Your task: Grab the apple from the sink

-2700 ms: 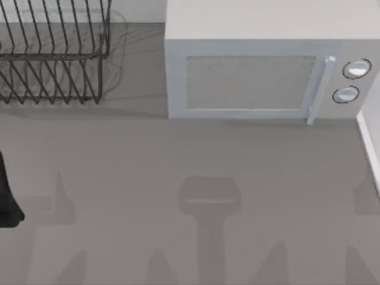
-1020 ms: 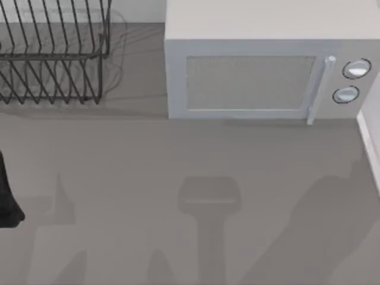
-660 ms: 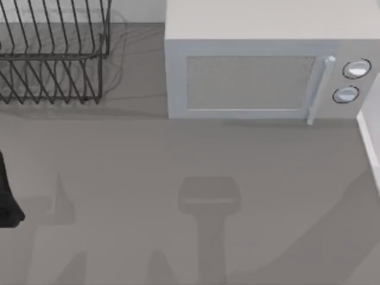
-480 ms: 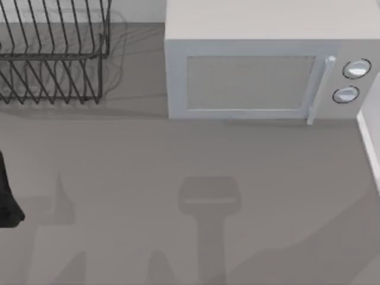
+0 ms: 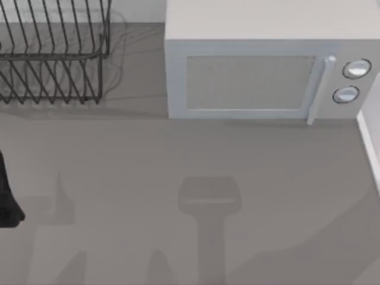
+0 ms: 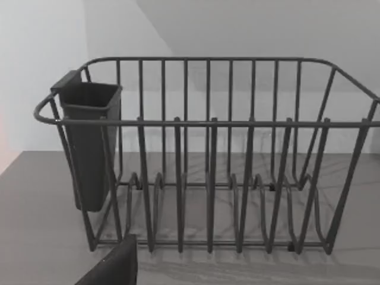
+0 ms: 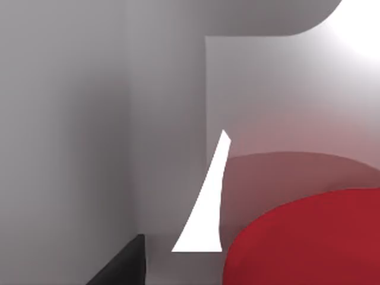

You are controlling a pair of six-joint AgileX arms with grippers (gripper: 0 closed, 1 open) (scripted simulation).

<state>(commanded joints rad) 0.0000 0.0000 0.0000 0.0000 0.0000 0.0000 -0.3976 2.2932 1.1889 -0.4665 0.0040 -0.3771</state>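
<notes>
We see the apple (image 7: pixel 309 237) looming close in our right wrist view against pale grey walls, our left arm (image 5: pixel 7 196) parked at the counter's (image 5: pixel 178 154) left edge facing the dish rack (image 6: pixel 208 154), and cannot tell either hand's state.

The smooth bright red rounded apple (image 7: pixel 309 237) runs off the right wrist picture's edge; the dark wire dish rack (image 5: pixel 50 53) beside the microwave is cropped.

- The dish rack (image 5: pixel 50 53) stands at the table's (image 5: pixel 178 154) back left.
- The microwave (image 5: pixel 267 65) stands to its right.
- A cup (image 6: pixel 89 142) hangs inside the rack's end.
</notes>
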